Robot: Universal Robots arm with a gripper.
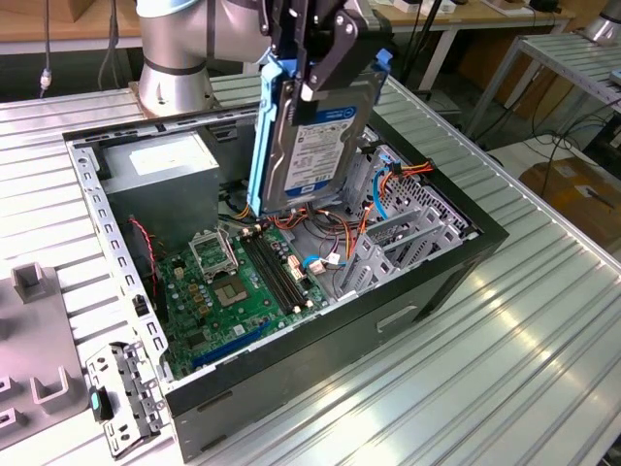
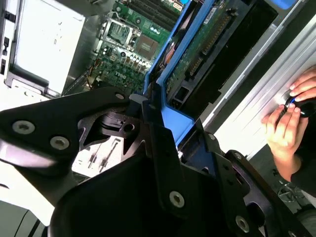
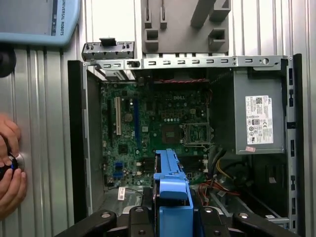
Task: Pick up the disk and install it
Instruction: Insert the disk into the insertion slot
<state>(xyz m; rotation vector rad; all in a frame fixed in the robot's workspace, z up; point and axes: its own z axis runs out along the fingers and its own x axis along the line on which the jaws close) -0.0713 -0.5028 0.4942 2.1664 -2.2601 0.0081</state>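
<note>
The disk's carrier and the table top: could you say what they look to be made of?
The disk: its carrier looks like plastic, being bright blue, smooth and moulded. The table is probably aluminium, judging by its ribbed silver surface and soft sheen.

1. This is looking like a robotics lab or test workshop: a robot arm (image 1: pixel 175 53) is rising from a ribbed aluminium surface (image 1: pixel 505 320).
2. Its gripper (image 1: pixel 315 73) is holding the disk (image 1: pixel 310 146) above an opened computer case (image 1: pixel 320 354), whose motherboard (image 1: pixel 233 291) is lying exposed.
3. Grey fixtures (image 1: pixel 34 291) are sitting beside the case.
4. Wooden benches (image 1: pixel 466 15) with trailing cables (image 1: pixel 427 49) and a cardboard box (image 1: pixel 572 194) are standing behind.
5. A person's hands (image 3: pixel 12 190) are resting on a control near a pendant (image 3: pixel 39 22).
</note>
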